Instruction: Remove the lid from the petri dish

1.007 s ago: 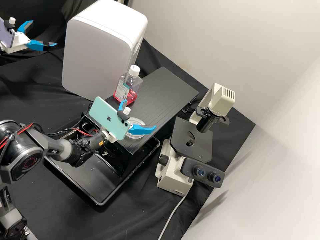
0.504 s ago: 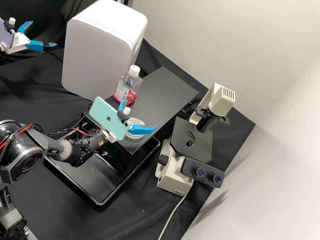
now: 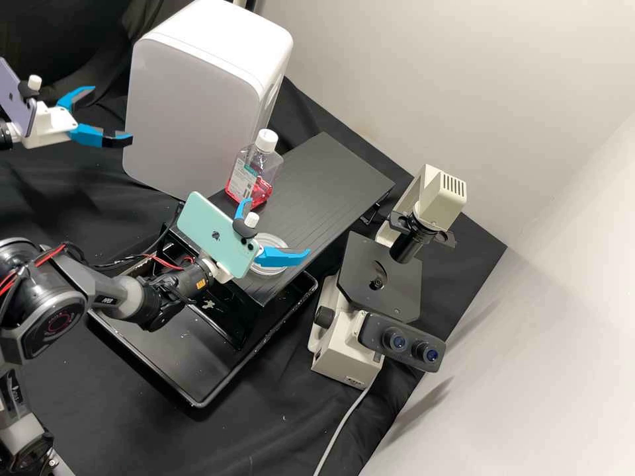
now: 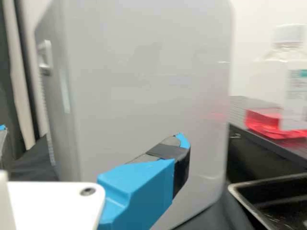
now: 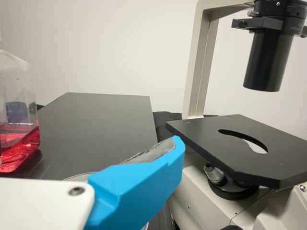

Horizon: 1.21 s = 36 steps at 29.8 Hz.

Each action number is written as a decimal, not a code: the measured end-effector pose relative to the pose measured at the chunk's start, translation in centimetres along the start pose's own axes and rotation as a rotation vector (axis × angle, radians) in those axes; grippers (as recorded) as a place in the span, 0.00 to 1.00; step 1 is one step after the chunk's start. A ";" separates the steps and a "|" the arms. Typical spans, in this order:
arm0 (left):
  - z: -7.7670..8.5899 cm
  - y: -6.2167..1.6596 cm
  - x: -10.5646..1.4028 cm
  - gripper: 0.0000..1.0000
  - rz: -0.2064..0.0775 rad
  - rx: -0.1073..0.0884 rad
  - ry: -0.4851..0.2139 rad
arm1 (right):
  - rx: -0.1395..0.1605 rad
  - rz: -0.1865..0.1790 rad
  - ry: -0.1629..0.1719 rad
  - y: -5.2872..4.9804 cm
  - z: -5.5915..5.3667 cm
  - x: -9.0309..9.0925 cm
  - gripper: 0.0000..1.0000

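A clear petri dish (image 3: 267, 259) with its lid on sits at the near end of a raised black platform (image 3: 324, 185). My right gripper (image 3: 278, 227) is open and straddles the dish, one blue finger behind it and one in front. The right wrist view shows one of its fingers (image 5: 139, 182) just above the dish rim (image 5: 79, 177). My left gripper (image 3: 109, 114) hangs open at the far left, beside a white box (image 3: 198, 92). One of its fingers (image 4: 144, 187) shows close to that box (image 4: 144, 86) in the left wrist view.
A flask of red liquid (image 3: 254, 168) stands on the platform behind the dish. The platform rests over a black tray (image 3: 198, 357). A microscope (image 3: 390, 277) stands to the right, its stage (image 5: 240, 143) near the right gripper.
My left gripper has come down and to the right, closer to the white box. The right gripper and the dish have not moved.
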 end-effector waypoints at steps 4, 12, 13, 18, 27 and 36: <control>0.7 -1.63 -0.7 1.00 -0.058 0.004 -0.035 | 0.000 0.000 0.000 0.0 0.0 0.0 1.00; 2.2 -2.92 -1.8 1.00 -0.129 -0.028 -0.137 | 0.000 0.000 0.000 0.0 0.0 0.0 1.00; 2.3 -2.94 -1.8 1.00 -0.131 -0.036 -0.146 | 0.000 0.000 0.000 0.0 0.0 0.0 1.00; 2.6 -3.38 -1.9 1.00 -0.155 -0.042 -0.181 | 0.000 0.000 0.000 0.0 0.0 0.0 1.00; 3.0 -4.48 -0.8 1.00 -0.190 -0.008 -0.248 | 0.000 0.000 0.000 0.0 0.0 0.0 1.00; 3.2 -5.39 -0.3 1.00 -0.214 0.001 -0.253 | 0.000 0.000 0.000 0.0 0.0 0.0 1.00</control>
